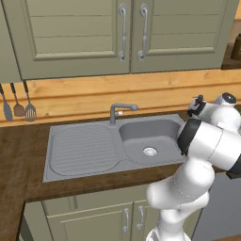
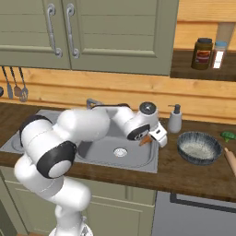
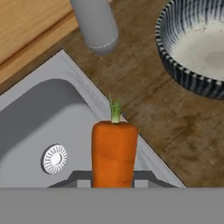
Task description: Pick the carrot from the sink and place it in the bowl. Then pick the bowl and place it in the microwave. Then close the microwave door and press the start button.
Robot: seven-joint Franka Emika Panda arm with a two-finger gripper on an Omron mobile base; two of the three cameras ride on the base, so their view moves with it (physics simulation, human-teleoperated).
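My gripper (image 2: pixel 148 139) is shut on the short orange carrot (image 2: pixel 145 140) and holds it in the air over the right edge of the grey sink (image 2: pixel 99 148). In the hand view the carrot (image 3: pixel 113 153) stands upright between the fingertips (image 3: pixel 146 176), its green stub on top, with the sink (image 3: pixel 39 127) and its drain below. The dark ribbed bowl (image 2: pixel 184 152) sits empty on the wooden counter to the right of the sink, and in the hand view the bowl (image 3: pixel 175 65) is at the upper right. The microwave and its door are out of view.
A grey soap dispenser (image 2: pixel 174 120) stands behind the sink's right corner, close to the hand. The faucet (image 1: pixel 120 110) rises behind the basin. A rolling pin (image 2: pixel 230 160) and a green vegetable (image 2: pixel 228 136) lie right of the bowl. Utensils (image 1: pixel 19 107) hang at left.
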